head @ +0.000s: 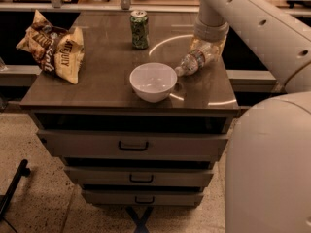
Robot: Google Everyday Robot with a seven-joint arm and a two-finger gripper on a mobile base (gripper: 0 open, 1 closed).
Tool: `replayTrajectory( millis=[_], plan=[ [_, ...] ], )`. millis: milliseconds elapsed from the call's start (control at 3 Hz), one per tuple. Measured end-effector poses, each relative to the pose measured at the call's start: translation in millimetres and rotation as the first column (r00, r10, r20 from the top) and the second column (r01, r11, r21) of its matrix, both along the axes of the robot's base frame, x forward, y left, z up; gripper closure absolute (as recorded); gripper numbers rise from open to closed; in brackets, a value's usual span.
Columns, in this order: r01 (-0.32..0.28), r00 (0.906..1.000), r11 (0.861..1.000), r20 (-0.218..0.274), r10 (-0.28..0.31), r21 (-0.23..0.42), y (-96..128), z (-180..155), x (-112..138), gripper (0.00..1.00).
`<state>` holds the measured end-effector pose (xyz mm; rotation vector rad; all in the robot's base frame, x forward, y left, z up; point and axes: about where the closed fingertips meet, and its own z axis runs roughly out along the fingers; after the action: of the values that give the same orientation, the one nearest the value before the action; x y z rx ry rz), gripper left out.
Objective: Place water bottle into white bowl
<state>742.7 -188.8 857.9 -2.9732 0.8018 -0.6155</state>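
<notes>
The water bottle [196, 61] is clear and ribbed, and it slants over the right side of the cabinet top with its cap pointing down-left toward the white bowl [153, 81]. My gripper [209, 43] sits at the bottle's far end, under the white wrist, and is closing on it. The cap is just right of the bowl's rim and does not touch it. The bowl stands upright and empty near the front middle of the top.
A green soda can [139, 29] stands behind the bowl. A crumpled chip bag [53, 47] lies at the left edge. The dark cabinet top [102, 81] sits over drawers [133, 145]. My white arm and base [272, 169] fill the right side.
</notes>
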Motion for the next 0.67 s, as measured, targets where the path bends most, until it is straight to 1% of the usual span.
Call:
replayTrajectory(
  millis=[333, 667],
  plan=[
    [-0.032, 0.9991, 0.999, -0.027, 0.033, 0.034, 17, 1, -8, 0.79],
    [-0.087, 0.995, 0.996, -0.046, 0.088, 0.032, 51, 27, -14, 1.0]
  ],
)
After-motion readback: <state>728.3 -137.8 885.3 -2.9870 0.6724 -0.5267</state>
